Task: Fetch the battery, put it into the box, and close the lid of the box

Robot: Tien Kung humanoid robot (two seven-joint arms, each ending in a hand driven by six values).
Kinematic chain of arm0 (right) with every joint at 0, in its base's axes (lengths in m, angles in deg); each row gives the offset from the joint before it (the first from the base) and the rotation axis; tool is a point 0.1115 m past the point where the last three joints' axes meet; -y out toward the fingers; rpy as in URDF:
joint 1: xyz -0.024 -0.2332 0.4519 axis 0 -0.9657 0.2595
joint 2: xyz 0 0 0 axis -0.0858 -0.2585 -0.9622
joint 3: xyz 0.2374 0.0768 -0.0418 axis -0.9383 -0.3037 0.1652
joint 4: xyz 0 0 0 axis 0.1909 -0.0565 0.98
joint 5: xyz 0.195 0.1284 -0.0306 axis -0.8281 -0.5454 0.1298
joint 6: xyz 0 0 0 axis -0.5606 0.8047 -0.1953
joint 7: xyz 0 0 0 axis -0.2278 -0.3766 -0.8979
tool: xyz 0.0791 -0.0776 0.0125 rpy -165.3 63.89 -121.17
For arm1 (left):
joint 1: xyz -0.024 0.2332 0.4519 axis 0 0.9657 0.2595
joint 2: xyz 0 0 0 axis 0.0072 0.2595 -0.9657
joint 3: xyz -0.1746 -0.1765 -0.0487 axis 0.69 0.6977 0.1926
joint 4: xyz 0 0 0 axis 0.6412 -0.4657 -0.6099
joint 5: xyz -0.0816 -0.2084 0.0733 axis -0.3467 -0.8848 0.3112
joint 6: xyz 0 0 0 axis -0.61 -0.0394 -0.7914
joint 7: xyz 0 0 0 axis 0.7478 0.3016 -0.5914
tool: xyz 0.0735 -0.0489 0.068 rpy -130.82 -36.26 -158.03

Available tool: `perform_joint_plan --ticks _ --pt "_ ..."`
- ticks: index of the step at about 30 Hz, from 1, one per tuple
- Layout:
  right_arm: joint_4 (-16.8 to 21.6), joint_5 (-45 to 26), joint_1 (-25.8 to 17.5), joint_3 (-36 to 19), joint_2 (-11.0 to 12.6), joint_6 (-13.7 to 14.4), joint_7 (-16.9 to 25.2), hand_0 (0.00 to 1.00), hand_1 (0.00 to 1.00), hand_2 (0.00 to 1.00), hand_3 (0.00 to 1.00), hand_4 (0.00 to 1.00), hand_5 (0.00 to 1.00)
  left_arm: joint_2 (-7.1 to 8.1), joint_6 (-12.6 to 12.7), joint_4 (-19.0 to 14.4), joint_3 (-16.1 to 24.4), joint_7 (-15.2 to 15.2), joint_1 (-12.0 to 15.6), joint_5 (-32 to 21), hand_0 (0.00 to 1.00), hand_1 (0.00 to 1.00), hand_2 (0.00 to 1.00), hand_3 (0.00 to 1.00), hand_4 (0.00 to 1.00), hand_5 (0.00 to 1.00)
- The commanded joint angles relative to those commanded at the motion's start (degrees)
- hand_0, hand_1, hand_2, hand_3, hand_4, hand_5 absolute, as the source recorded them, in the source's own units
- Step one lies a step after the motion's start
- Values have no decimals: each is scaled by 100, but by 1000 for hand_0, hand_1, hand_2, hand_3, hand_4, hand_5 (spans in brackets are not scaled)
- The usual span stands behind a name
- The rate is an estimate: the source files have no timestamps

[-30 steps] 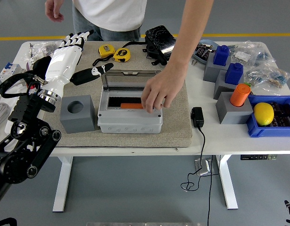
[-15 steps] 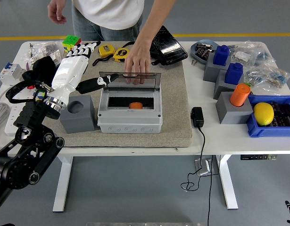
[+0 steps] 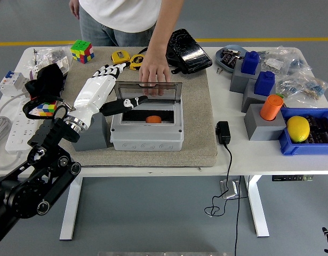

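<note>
The grey box (image 3: 146, 132) sits on a beige mat (image 3: 196, 144) at the table's middle, its clear lid (image 3: 151, 92) tilted up at the back. Inside it lies an orange battery (image 3: 153, 119). My left hand (image 3: 108, 88), white with a black thumb, hovers open over the box's left side, its thumb reaching over the opening. A person's hand (image 3: 154, 70) rests on the lid's top edge from the far side. My right hand is barely in view, at the bottom right corner.
A grey block (image 3: 94, 136) stands left of the box, partly under my wrist. Yellow tape measures (image 3: 127, 57), a black pouch (image 3: 186, 49), a colour cube (image 3: 81, 50), a black adapter (image 3: 223, 132), grey holders with blue and orange parts (image 3: 262, 101) and a blue bin (image 3: 308, 140) with a yellow lemon (image 3: 297, 128) surround the mat.
My left hand moved right, from over the grey block to above the box's left side. The person's hand left the box's inside and now holds the lid's top edge.
</note>
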Motion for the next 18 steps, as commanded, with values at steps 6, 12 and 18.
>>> perform_joint_plan --ticks 6,12,18 --pt "0 1 2 -11 -1 2 2 845 802 767 800 998 998 -17 -3 161 -186 27 10 -146 998 998 998 988 998 998" --pt "0 11 -1 -23 -5 3 0 845 802 767 800 998 998 8 1 89 -221 1 32 -128 998 998 997 984 998 998" --pt "0 26 9 -49 8 5 5 846 802 767 800 998 998 146 -18 -16 -373 -53 87 -146 998 998 993 981 998 998"
